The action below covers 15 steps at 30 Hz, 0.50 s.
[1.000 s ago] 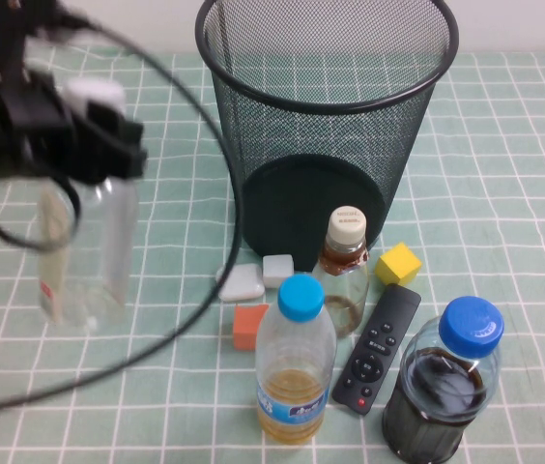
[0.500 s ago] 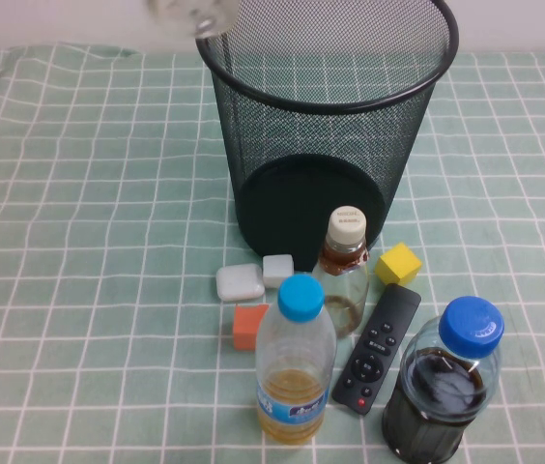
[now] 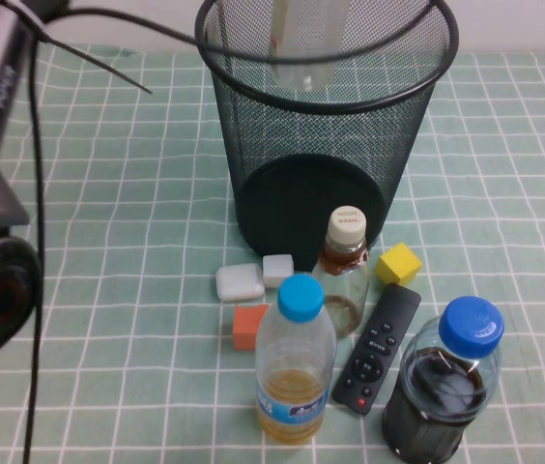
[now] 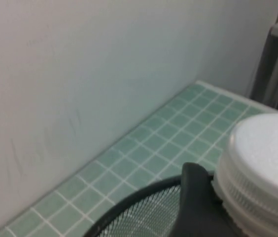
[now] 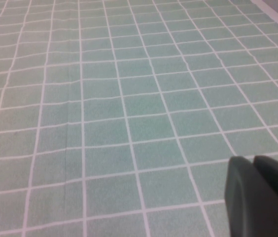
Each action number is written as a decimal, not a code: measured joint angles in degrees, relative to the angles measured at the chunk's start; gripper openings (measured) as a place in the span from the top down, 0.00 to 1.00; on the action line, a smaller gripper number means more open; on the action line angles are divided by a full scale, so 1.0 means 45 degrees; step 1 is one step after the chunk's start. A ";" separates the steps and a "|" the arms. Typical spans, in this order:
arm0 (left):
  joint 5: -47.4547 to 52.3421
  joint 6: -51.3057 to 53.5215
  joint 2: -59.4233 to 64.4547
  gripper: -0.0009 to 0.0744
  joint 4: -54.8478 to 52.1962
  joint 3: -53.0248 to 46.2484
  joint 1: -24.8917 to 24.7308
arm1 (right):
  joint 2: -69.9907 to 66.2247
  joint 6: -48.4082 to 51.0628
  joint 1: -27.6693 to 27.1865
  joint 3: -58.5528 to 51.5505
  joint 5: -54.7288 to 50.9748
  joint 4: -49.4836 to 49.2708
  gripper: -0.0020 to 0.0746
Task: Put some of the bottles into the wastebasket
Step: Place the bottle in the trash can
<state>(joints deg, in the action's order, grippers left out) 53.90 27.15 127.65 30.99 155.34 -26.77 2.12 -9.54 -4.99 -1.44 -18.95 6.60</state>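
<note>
Now the clear bottle (image 3: 303, 43) hung upright in the wastebasket (image 3: 326, 126) mouth at the far side. Empty, it looked light, thin-walled and slick, so best held by the neck under the cap (image 4: 262, 173), where one left gripper (image 4: 198, 207) finger touched it. How wide those fingers stood was unclear. The right gripper (image 5: 260, 195), off over bare cloth, looked nearly closed and held nothing.

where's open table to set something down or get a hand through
Bare cloth lies left of the wastebasket, beyond the white blocks. It is crowded in front of the wastebasket: cream-capped bottle, remote, blue-capped bottles, cubes. The left gripper holds a clear bottle over the wastebasket; the right gripper hovers above bare cloth.
</note>
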 joint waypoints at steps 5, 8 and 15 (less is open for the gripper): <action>0.0763 0.0036 0.1179 0.55 -0.0145 0.0000 0.0000 | 0.0000 0.0000 0.0000 0.0000 0.0000 0.0000 0.98; 0.1268 0.0036 0.1630 0.55 -0.0389 0.0000 0.0000 | 0.0000 0.0000 0.0000 0.0000 0.0000 0.0000 0.98; 0.1923 0.0036 0.1956 0.55 -0.0831 -0.0655 0.0000 | 0.0000 0.0000 0.0000 0.0000 0.0000 0.0000 0.98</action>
<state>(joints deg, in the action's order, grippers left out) 62.55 27.31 136.46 27.25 152.39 -26.77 2.12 -9.54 -4.99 -1.44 -18.95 6.60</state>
